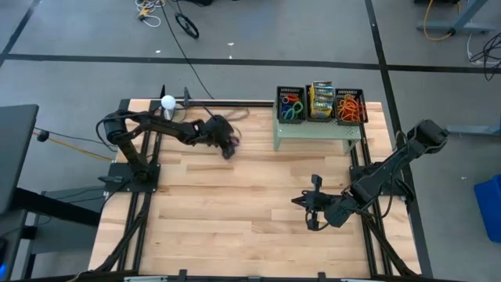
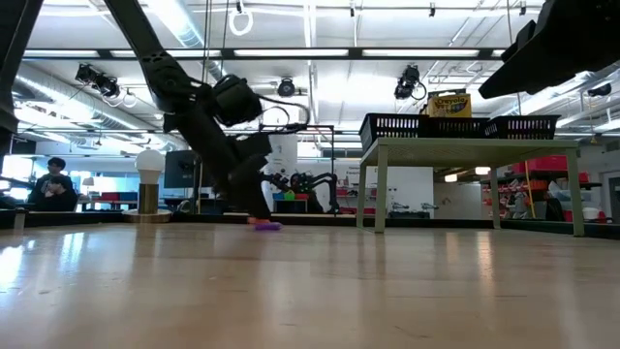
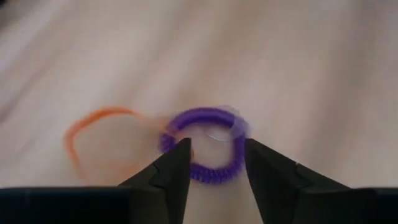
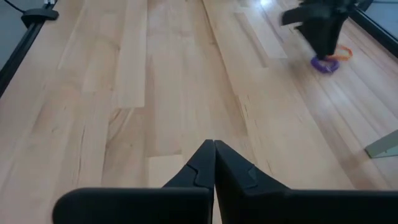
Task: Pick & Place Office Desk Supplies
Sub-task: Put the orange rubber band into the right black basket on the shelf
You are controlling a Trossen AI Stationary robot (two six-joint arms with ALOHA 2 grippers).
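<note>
**Step in hand.** We judge the work to be at the purple ring [image 3: 204, 147], which lies flat on the table [image 1: 235, 219] at about 11 o'clock from the table's middle. To take it cleanly we would keep the left gripper [image 3: 216, 163] square over the near arc of the ring, lower until the fingers [image 3: 176, 167] touch the wood, and close only on the coil, keeping clear of the orange rubber band [image 3: 99, 140] beside it. Whether band and ring overlap we cannot tell.

**Table.** Pale butcher-block planks, smooth, lightly glossy in the low view.

**Pale green stand** [image 1: 313, 129], at 1 o'clock. Flat-topped, on slim legs; it carries three black mesh baskets [image 1: 291, 106] side by side.

**Basket contents.** Scissors with coloured handles in the one nearest the table's middle; a yellow-and-green crayon box [image 1: 321, 100], cardboard, upright, in the centre one; a tangle of orange bands [image 1: 351, 106] in the outermost.

**Left gripper.** At 11 o'clock, low over the ring, jaws parted and straddling its near arc. Nothing is clamped.

**Right gripper** [image 4: 214, 163]. At 4 o'clock, waiting; its dark wedge-shaped fingers are pressed together, with nothing between them.

**White ball on a base** [image 1: 167, 102], at the far edge, about 11 o'clock. Matt, round.

**Purple ring.** A tight spiral coil, ribbed, springy by our judgement.

**Orange rubber band.** A thin, limp loop, lying just beside the ring.
</note>
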